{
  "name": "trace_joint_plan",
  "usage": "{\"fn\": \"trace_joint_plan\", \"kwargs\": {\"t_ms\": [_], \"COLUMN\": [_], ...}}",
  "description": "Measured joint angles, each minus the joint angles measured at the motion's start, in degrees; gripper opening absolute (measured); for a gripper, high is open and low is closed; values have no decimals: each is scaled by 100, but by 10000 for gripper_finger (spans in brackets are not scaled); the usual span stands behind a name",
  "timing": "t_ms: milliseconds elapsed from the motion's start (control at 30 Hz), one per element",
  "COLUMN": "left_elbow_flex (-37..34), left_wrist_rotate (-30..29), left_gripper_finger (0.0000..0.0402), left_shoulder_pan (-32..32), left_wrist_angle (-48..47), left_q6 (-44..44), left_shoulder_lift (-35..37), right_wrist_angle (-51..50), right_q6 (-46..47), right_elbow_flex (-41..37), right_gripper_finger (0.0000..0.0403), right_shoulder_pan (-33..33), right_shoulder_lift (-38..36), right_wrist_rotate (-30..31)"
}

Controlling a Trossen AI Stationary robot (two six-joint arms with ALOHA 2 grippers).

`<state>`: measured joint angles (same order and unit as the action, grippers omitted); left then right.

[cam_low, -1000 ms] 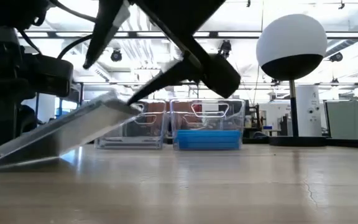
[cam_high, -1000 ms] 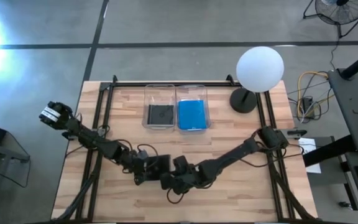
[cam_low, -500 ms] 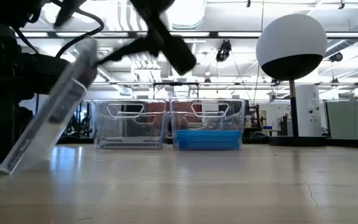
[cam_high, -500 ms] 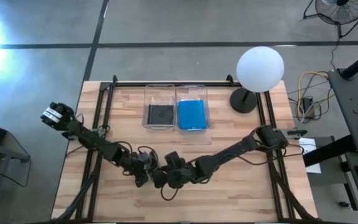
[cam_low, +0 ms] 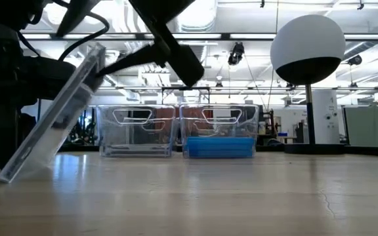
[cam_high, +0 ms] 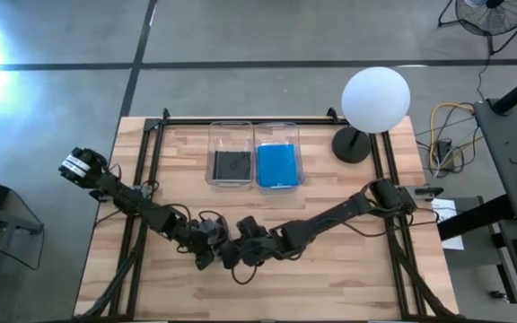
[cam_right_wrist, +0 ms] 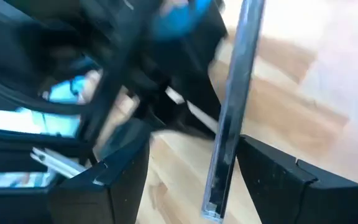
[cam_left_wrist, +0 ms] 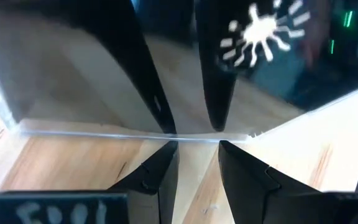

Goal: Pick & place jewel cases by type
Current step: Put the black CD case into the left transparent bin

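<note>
Standing steeply tilted on one edge on the tabletop (cam_low: 241, 196), the dark jewel case (cam_low: 54, 115) sat between the two hands. The left hand (cam_left_wrist: 196, 155) met its edge head-on with its fingers only narrowly parted, though whether they pinched the case I could not tell. The right hand (cam_right_wrist: 191, 180) was spread wide, the case edge-on between its fingers (untouched by either). The dark-case bin (cam_high: 232, 154) lay well ahead of both.

Both arms reach inward, claws meeting.
Left claw (cam_high: 212, 253) fingers nearly closed; right claw (cam_high: 238, 254) just beside it, fingers spread apart.
</note>
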<state>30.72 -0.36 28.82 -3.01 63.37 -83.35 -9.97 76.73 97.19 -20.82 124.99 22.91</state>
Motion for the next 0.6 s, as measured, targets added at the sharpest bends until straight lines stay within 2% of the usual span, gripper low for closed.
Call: {"fn": "trace_joint_plan", "kwargs": {"t_ms": [300, 600], "left_elbow_flex": [-2, -4], "left_wrist_rotate": [-30, -70], "left_gripper_finger": [103, 103], "left_shoulder_pan": [0, 0], "left_wrist_angle": [-17, -28], "left_q6": [-50, -51], "left_shoulder_lift": [0, -2], "right_wrist_angle": [-7, 2], "right_q6": [92, 20], "right_elbow_flex": [-131, -136], "right_gripper_finger": [229, 161], "right_shoulder_pan": [147, 227], "right_shoulder_lift": [11, 17], "right_wrist_rotate": [-548, -825]}}
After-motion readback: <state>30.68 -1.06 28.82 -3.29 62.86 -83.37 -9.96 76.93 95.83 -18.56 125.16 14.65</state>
